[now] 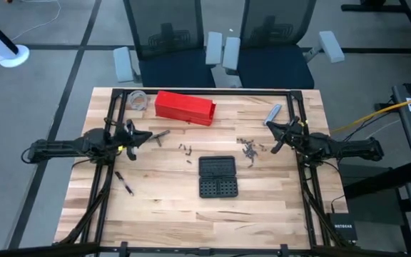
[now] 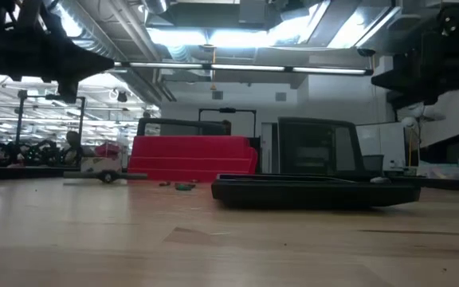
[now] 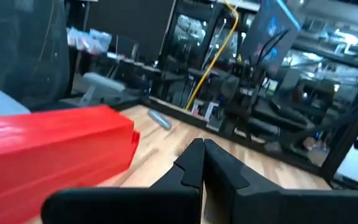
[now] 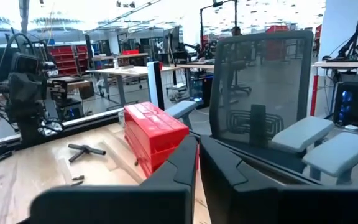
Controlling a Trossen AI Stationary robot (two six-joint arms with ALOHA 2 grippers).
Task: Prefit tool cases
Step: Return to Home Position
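The black tool case (image 1: pixel 217 176) lies opened flat on the middle of the table, its two gridded halves facing up; the low view shows it as a flat dark slab (image 2: pixel 317 191). My left gripper (image 1: pixel 147 135) is raised over the table's left side, shut and holding nothing, pointing level toward the middle; its fingertips meet in the left wrist view (image 3: pixel 202 148). My right gripper (image 1: pixel 274 145) is raised over the right side, also shut and holding nothing (image 4: pixel 197 142). Both are well apart from the case.
A long red box (image 1: pixel 185 107) stands near the far edge, with a clear plastic roll (image 1: pixel 138 100) to its left. Small bits lie scattered (image 1: pixel 185 148) (image 1: pixel 249 148) beyond the case. A pen-like tool (image 1: pixel 125 183) lies at the left, a grey piece (image 1: pixel 272 113) at the far right.
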